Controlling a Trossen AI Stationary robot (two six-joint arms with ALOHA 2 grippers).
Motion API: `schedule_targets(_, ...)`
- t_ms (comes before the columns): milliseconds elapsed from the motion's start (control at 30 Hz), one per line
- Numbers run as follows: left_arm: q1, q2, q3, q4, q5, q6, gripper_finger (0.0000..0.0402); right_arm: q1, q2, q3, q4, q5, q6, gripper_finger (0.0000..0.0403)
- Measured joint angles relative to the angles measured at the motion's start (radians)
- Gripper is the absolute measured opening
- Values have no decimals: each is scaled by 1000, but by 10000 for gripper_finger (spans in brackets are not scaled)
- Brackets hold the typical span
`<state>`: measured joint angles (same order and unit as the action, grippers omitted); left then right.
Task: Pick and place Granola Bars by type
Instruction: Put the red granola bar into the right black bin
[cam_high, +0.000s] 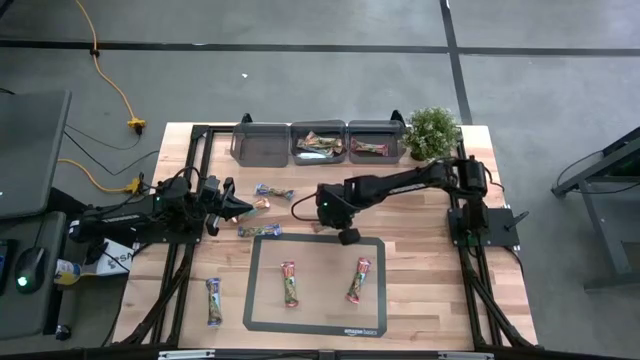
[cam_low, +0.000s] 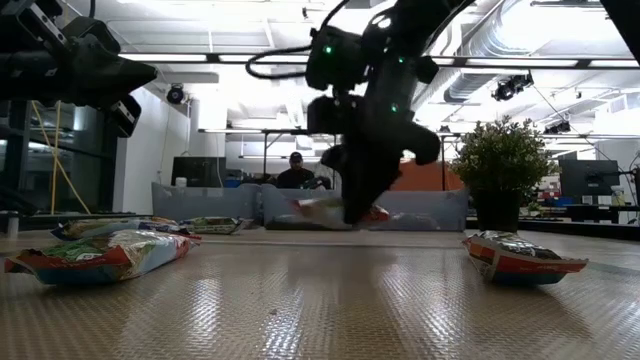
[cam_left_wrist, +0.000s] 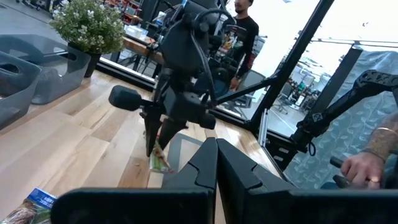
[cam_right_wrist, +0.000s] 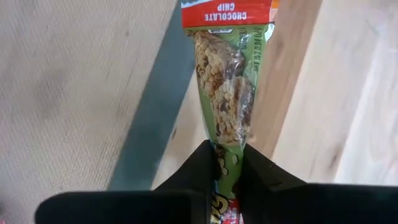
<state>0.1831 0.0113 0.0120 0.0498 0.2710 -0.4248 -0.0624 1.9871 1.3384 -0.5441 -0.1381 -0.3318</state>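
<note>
Right pincer (cam_high: 348, 236) sits over the far edge of the grey mat (cam_high: 262, 300), its fingers clamped on the end of a granola bar (cam_right_wrist: 227, 93); right wrist view shows a green wrapper with a red band reading "CHOCOLATE CHIP", oat clusters pictured below. Low view: that bar hangs tilted under the pincer, clear of the counter (cam_high: 420, 200).

Left pincer (cam_high: 246, 206) waits at the counter's left side, fingers shut with nothing between them.

On the mat: two bars, one left of centre (cam_high: 289, 283), one right of centre (cam_high: 359, 279), both lying lengthwise and well apart. White lettering on the mat's near edge, too small to read.

Off the mat: one bar (cam_high: 213, 301) near the left front, one (cam_high: 259, 231) just beyond the mat's far left corner, two (cam_high: 274, 192) farther back.

Three grey bins along the far edge: left bin (cam_high: 260, 143) shows no bars, middle bin (cam_high: 318, 144) and right bin (cam_high: 373, 142) each hold bars. Potted plant (cam_high: 431, 131) beside the right bin.

A person (cam_left_wrist: 239, 37) stands beyond the counter in the left wrist view; another person's hand (cam_left_wrist: 364, 168) shows at its edge
</note>
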Motion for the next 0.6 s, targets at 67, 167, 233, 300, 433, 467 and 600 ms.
schedule_targets(67,0,0,0,0,-1,0,1,-1,-5,0,2,-2,15,35)
schedule_targets(167,0,0,0,0,0,0,1,-3,-11,0,14,0,18,36)
schedule_targets(233,0,0,0,0,-1,0,1,-2,-14,5,16,-5,20,35)
schedule_targets(300,0,0,0,0,-5,0,1,-2,-14,17,10,-33,34,34)
schedule_targets(433,0,0,0,0,-5,0,1,-3,-14,60,9,-89,68,31)
schedule_targets(467,0,0,0,0,-5,0,1,-3,-14,75,8,-95,70,31)
schedule_targets(600,0,0,0,0,-5,0,1,-3,-14,157,4,-106,70,33)
